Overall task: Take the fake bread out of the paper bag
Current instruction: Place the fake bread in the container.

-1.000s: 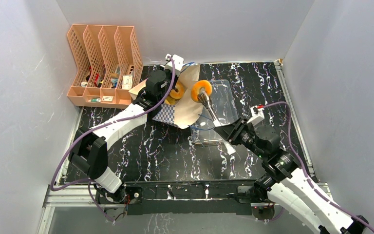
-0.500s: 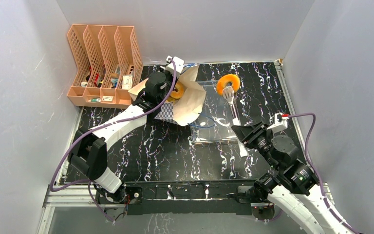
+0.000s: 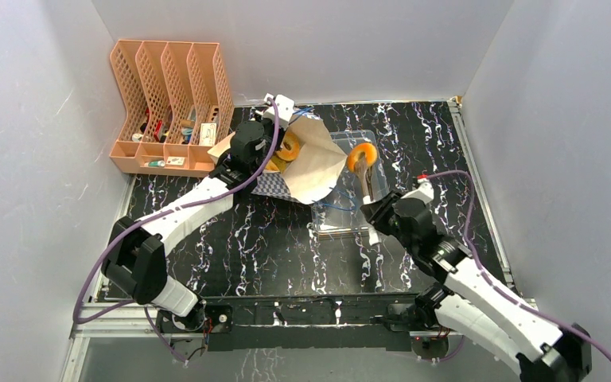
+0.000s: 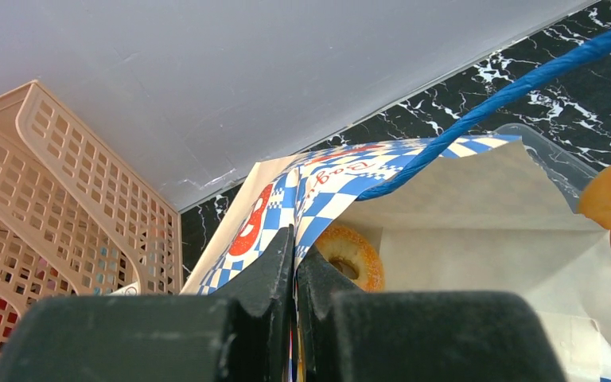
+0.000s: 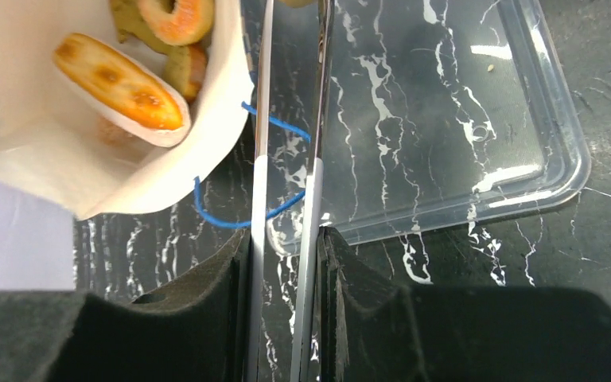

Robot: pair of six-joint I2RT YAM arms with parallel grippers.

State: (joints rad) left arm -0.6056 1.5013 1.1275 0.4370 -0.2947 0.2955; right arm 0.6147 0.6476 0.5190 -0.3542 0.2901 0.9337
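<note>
Top external view: tongs (image 3: 366, 185) pinch a glazed ring (image 3: 360, 157) (over the tray (image 3: 342, 220)).

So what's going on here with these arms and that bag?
The left end effector pinches the rim of the paper bag, holding it open. The right end effector squeezes metal tongs that carry an orange ring bread over the clear tray. Another ring and a long loaf lie inside the bag.
</note>
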